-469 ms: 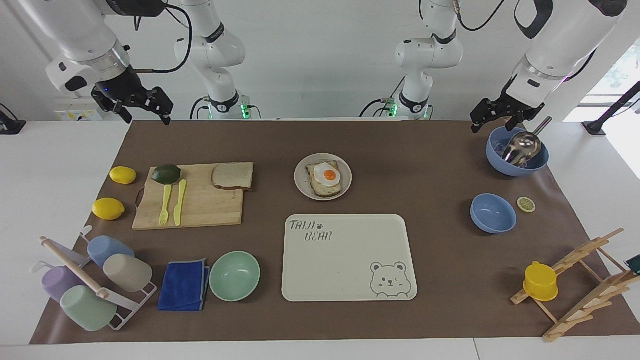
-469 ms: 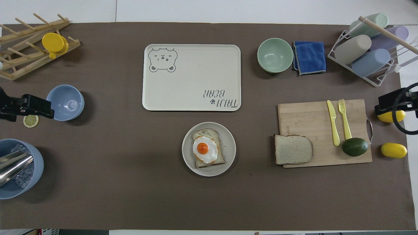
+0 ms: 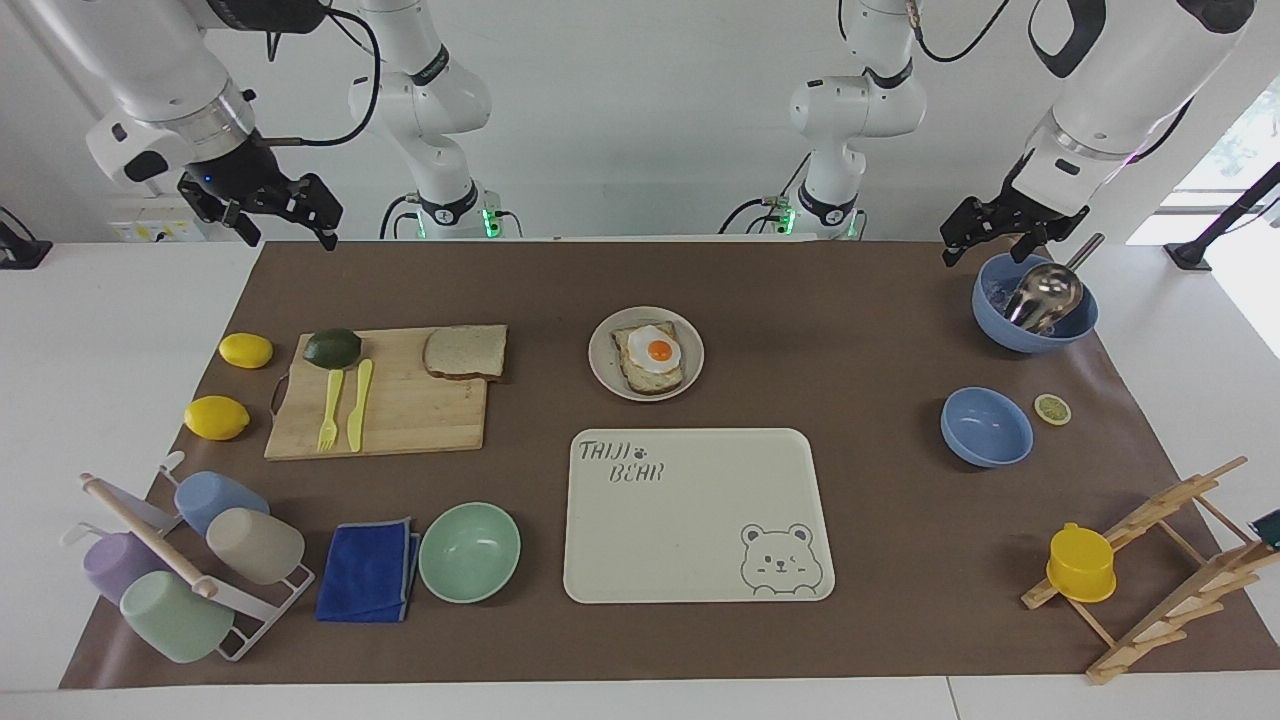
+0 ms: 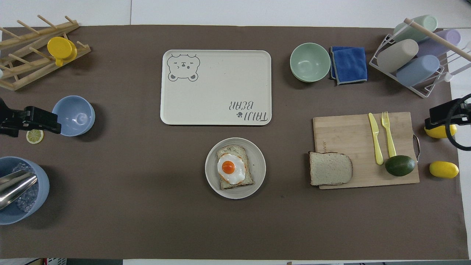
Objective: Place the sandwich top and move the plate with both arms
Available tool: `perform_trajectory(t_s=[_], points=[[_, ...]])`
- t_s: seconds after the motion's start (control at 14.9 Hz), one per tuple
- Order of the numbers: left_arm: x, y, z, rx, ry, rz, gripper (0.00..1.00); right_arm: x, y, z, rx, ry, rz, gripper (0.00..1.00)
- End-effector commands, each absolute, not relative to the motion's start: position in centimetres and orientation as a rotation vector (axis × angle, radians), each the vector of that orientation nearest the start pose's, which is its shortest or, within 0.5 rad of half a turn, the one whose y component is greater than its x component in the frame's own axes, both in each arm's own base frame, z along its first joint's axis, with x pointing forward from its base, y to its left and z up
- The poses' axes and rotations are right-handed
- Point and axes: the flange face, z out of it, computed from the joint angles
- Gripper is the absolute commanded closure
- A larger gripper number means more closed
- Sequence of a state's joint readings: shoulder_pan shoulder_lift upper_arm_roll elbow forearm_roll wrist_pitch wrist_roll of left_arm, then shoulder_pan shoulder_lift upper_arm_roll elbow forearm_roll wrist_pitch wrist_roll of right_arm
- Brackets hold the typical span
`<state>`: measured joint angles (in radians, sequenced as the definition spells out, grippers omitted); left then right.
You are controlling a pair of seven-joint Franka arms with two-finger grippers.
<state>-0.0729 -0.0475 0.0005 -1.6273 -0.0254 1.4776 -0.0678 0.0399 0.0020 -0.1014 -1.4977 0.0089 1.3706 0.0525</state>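
Facing view shows the right gripper [image 3: 285,215] raised over the table's edge at the right arm's end, fingers spread apart and holding nothing. Below it and toward the table's middle, the sandwich top [image 3: 466,352] lies flat on the corner of the cutting board [image 3: 400,410]. Well apart from both grippers, the plate [image 3: 646,353] sits mid-table carrying the egg toast [image 3: 652,357], just beside the tray [image 3: 697,515]. The left gripper [image 3: 985,238] hangs empty, fingers parted, over the table by the small blue bowl.

White wall [image 3: 640,120]; white surface [image 3: 100,330] under brown mat [image 3: 850,330]; bright window [image 3: 1235,150] at the left arm's end.
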Motion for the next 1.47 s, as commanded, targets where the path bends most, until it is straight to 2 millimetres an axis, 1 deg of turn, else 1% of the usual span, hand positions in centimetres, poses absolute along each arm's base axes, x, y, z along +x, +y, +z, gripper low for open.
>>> perform_trajectory(t_s=[0.0, 0.07, 0.13, 0.2, 0.27, 0.33, 0.47, 0.54, 0.6, 0.67, 0.74, 0.8, 0.87, 0.94, 1.0, 1.07, 1.14, 1.21, 1.27, 1.41], points=[[52.2, -3.9, 61.9, -3.165, 0.010, 0.159, 0.00, 53.2, -4.0, 63.0, -3.114, 0.175, 0.180, 0.00], [52.2, -3.9, 61.9, -3.165, 0.007, 0.159, 0.00, 53.8, -2.7, 62.2, -3.128, 0.137, 0.064, 0.00], [52.2, -3.9, 61.9, -3.165, 0.010, 0.161, 0.00, 54.0, -0.3, 60.2, -3.149, 0.077, 0.017, 0.00], [52.2, -3.9, 61.9, -3.165, 0.007, 0.159, 0.00, 54.1, 1.6, 58.4, -3.188, 0.077, 0.032, 0.00], [52.2, -3.9, 61.9, -3.165, 0.010, 0.159, 0.00, 54.5, 4.1, 56.9, -3.247, 0.170, 0.025, 0.00], [52.2, -3.9, 61.9, -3.165, 0.007, 0.159, 0.00, 54.9, 6.2, 55.5, -3.280, 0.201, 0.042, 0.00], [52.2, -3.9, 61.9, -3.165, 0.005, 0.156, 0.00, 55.7, 9.5, 51.9, -3.306, 0.215, 0.120, 0.00], [52.2, -3.9, 61.9, -3.165, 0.007, 0.156, 0.00, 55.3, 12.7, 49.2, -3.330, 0.188, 0.167, 0.00], [52.2, -3.9, 61.9, -3.165, 0.007, 0.156, 0.00, 54.4, 15.7, 47.4, -3.391, 0.162, 0.148, 0.00], [52.2, -3.9, 61.9, -3.165, 0.007, 0.159, 0.00, 53.9, 17.4, 46.2, -3.445, 0.186, 0.124, 0.00], [52.2, -3.9, 61.9, -3.165, 0.007, 0.161, 0.00, 53.3, 19.2, 44.0, -3.461, 0.219, 0.142, 0.00], [52.2, -3.9, 61.9, -3.165, 0.007, 0.161, 0.00, 52.1, 20.0, 41.4, -3.459, 0.266, 0.131, 0.00], [52.2, -3.9, 61.9, -3.165, 0.007, 0.161, 0.00, 51.1, 19.8, 39.9, -3.449, 0.274, 0.108, 0.00], [52.2, -3.9, 61.9, -3.165, 0.005, 0.161, 0.00, 50.7, 20.0, 39.6, -3.451, 0.253, 0.094, 0.00], [52.2, -3.9, 61.9, -3.165, 0.005, 0.161, 0.00, 50.7, 20.0, 39.4, -3.440, 0.271, 0.086, 0.00], [52.2, -3.9, 61.8, -3.165, 0.005, 0.161, 0.00, 50.7, 20.5, 38.5, -3.440, 0.267, 0.093, 0.00], [52.2, -3.9, 61.8, -3.165, 0.002, 0.161, 0.00, 49.9, 22.5, 35.8, -3.465, 0.212, 0.137, 0.00], [52.2, -3.9, 61.8, -3.164, 0.002, 0.164, 0.00, 49.0, 24.5, 32.9, -3.506, 0.226, 0.174, 0.00], [52.2, -3.8, 61.8, -3.165, 0.000, 0.161, 0.00, 48.6, 25.2, 30.9, -3.532, 0.276, 0.205, 0.00], [52.2, -3.9, 61.8, -3.165, 0.002, 0.159, 0.00, 48.8, 24.6, 30.4, -3.548, 0.296, 0.223, 0.05]])
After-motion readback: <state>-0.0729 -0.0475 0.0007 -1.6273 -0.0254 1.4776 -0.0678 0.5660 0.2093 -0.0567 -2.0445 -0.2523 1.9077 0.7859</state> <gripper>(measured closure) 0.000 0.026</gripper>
